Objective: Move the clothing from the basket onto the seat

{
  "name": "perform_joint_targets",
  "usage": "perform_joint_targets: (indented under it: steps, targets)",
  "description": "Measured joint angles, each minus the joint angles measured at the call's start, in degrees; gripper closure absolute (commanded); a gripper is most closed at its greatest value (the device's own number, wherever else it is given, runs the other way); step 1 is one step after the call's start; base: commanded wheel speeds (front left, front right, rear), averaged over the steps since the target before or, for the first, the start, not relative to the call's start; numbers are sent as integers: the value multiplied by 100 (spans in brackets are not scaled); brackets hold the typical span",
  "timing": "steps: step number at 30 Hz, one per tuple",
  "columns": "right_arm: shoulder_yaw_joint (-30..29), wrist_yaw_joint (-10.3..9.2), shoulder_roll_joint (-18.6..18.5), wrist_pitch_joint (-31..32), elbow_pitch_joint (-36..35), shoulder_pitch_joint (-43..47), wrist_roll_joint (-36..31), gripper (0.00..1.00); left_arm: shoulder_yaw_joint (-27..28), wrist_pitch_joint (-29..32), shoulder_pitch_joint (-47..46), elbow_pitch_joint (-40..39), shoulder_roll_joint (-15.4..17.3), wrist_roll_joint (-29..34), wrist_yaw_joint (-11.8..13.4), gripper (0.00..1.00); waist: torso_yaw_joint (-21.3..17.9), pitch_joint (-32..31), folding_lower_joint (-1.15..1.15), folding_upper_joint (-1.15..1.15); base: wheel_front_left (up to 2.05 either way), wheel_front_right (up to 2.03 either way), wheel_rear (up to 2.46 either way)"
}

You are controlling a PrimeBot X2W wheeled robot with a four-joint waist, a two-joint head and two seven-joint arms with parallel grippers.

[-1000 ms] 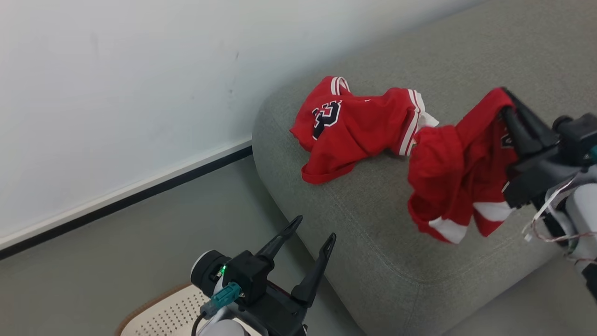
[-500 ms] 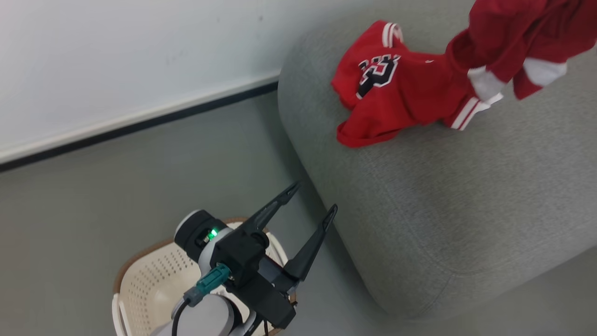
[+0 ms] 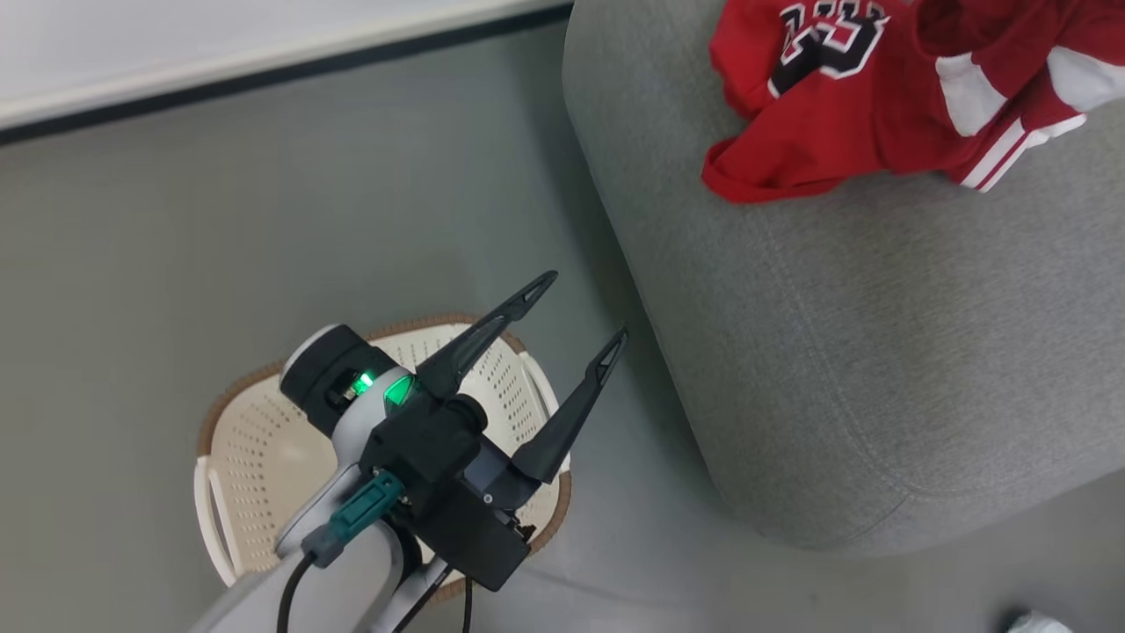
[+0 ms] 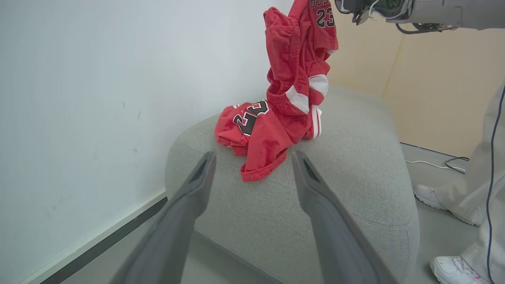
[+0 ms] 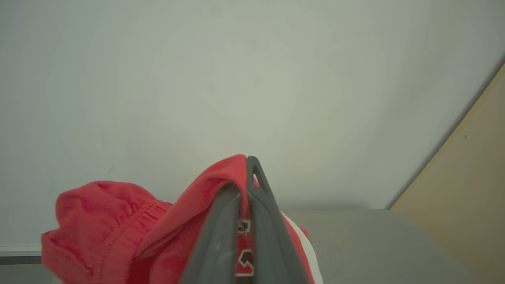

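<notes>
The head view has tipped down, so the seat (image 3: 835, 352) sits higher and the whole basket (image 3: 255, 440) on the floor shows. The jersey (image 3: 809, 114) lies on the seat as before; the shorts (image 4: 300, 47) hang over it from the clenched right hand (image 5: 242, 173), and the left hand (image 3: 584, 308) stays spread, empty, above the basket.

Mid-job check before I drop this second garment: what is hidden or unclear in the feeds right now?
- Inside of the basket: in the head view, the left arm covers its middle.
- Whether the hanging garment touches the seat: in the left wrist view, its lower end overlaps the lying garment.
- Drop spot: in the right wrist view, the hanging garment blocks the seat below it.
</notes>
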Motion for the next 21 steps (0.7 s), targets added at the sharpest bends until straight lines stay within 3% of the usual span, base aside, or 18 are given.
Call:
perform_joint_targets:
  steps: [8,18,19,21]
  targets:
    - [-93,-158,185,-155,439,152,122,100,54,188,-219,-270,204,112,-2,0,-64,649,-1,0,0,0,0]
    - [26,-158,704,-452,1045,377,220,100,167,278,-324,-269,334,127,-8,0,-224,1092,-1,1,0,0,0]
    - [43,-157,746,-463,1092,377,220,96,182,278,-324,-269,337,108,-8,0,-245,1094,-1,0,0,0,0]
    - [62,-151,771,-519,1165,376,220,70,203,278,-324,-268,336,92,-8,0,-274,1083,-1,0,0,0,0]
